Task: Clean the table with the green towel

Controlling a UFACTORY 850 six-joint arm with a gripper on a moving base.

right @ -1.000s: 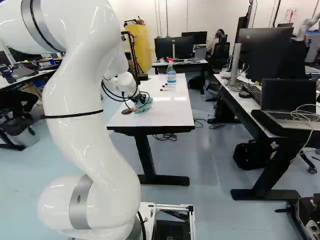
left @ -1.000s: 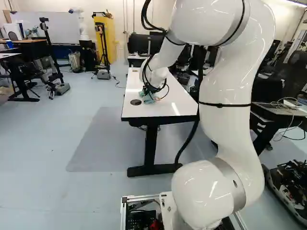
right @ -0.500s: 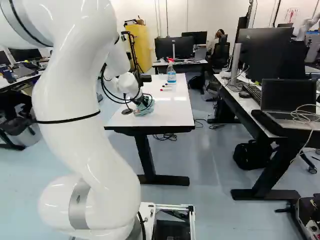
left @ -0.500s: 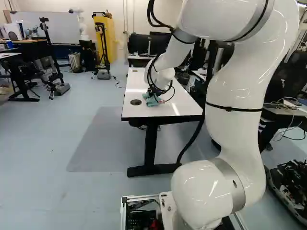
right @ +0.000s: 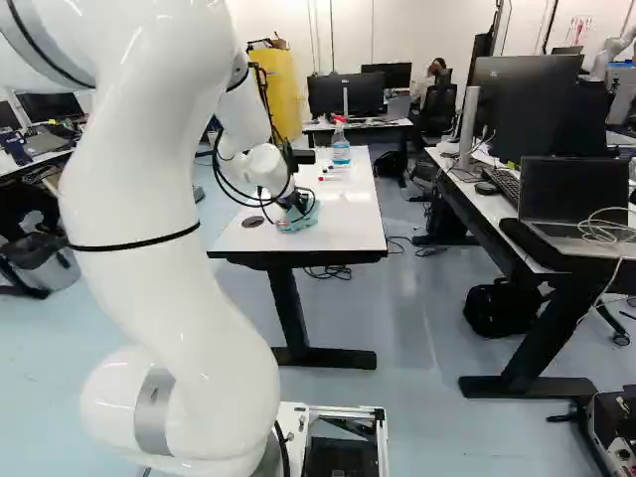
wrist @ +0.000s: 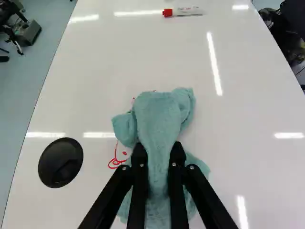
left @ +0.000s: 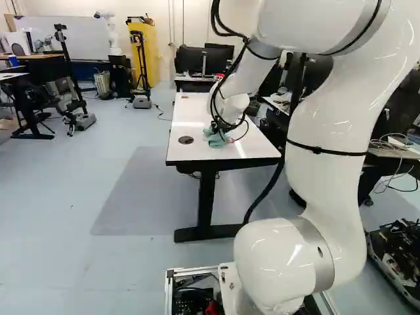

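A: Claw status?
B: Gripper [right: 295, 206] closed on grn towel [wrist: 159, 114], cloth pinched btwn both fingers. Towel bunched on wht table [right: 348, 227], near end, poking out ahead of fingertips & to both sides.
A: Anything nr it?
B: Red marks [wrist: 116, 161] on tabletop, right at towel's edge, btwn it & blk disc [wrist: 60, 162].
A: Farther up?
B: Red-capped marker [wrist: 186, 11] lying flat, well ahead of towel. Spray btl [right: 341, 151] upright twd far end.

No legible txt, labels, brands, nos. or signs, any view.
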